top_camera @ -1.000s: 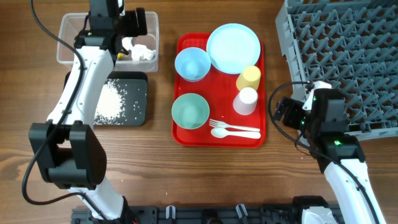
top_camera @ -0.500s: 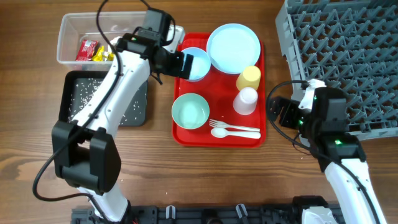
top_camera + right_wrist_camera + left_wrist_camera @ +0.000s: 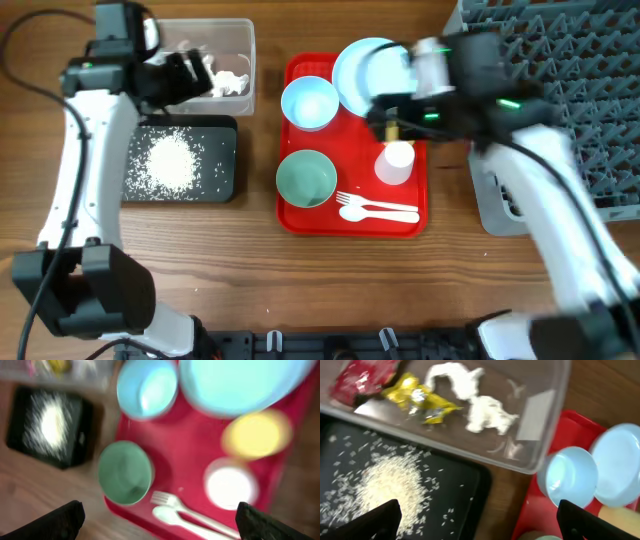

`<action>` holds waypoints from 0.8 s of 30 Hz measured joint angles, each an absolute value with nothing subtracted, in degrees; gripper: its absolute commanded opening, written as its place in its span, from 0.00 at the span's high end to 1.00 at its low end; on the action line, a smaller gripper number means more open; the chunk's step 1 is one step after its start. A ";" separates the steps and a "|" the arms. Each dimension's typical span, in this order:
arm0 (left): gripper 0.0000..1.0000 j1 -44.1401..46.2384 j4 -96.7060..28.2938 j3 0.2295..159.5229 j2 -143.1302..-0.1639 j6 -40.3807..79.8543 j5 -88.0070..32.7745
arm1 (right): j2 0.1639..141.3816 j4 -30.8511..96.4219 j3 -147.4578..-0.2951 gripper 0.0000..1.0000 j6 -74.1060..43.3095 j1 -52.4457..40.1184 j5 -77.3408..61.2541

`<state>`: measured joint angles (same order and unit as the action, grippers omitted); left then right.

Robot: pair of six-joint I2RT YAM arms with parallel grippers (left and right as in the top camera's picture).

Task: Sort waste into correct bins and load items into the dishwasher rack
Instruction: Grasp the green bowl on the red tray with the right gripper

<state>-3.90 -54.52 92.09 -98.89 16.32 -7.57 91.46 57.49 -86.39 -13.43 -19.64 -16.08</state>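
Note:
My left gripper (image 3: pixel 183 78) is open and empty above the clear tub (image 3: pixel 243 35), which holds a red wrapper (image 3: pixel 360 377), a yellow wrapper (image 3: pixel 422 400) and white tissue (image 3: pixel 470 395). The rice heap (image 3: pixel 165 160) lies in the black tray (image 3: pixel 225 165). My right gripper (image 3: pixel 388 115) is open and empty, blurred, above the yellow cup (image 3: pixel 255 435) and white cup (image 3: pixel 395 162). The plate (image 3: pixel 365 75), a blue bowl (image 3: pixel 308 102), a greenish bowl (image 3: pixel 305 178), fork (image 3: pixel 375 203) and spoon (image 3: pixel 372 214) lie on the red tray. The grey rack (image 3: pixel 590 100) stands at the right.
The red tray (image 3: pixel 290 218) sits mid-table between the bins and the rack. The right arm spans from the rack side across the tray's right part. Bare wood lies along the table's front.
My left arm has swung back from the red tray to the clear tub. My right arm has swung from the table's right side to above the cups on the red tray.

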 measured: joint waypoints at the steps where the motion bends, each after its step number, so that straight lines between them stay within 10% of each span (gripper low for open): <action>1: 0.00 -5.28 -55.42 92.09 -98.87 17.28 -7.55 | 94.63 57.60 -86.39 0.00 -13.72 -21.54 -16.08; 4: 0.00 -7.18 -56.86 92.09 -98.89 18.65 -7.57 | 101.86 57.65 -86.39 0.04 -14.63 -25.71 -15.92; 11: 0.00 -7.53 -56.99 92.09 -98.89 19.51 -7.60 | 106.67 52.56 -85.30 0.51 -17.47 -32.88 -8.67; 20: 0.00 -7.53 -57.01 92.09 -98.89 19.68 -7.60 | 110.17 45.76 -80.97 0.53 -15.11 -34.09 -6.33; 24: 0.00 -7.53 -57.01 92.09 -98.89 19.68 -7.60 | 112.36 43.79 -80.60 0.74 -13.17 -34.09 -5.52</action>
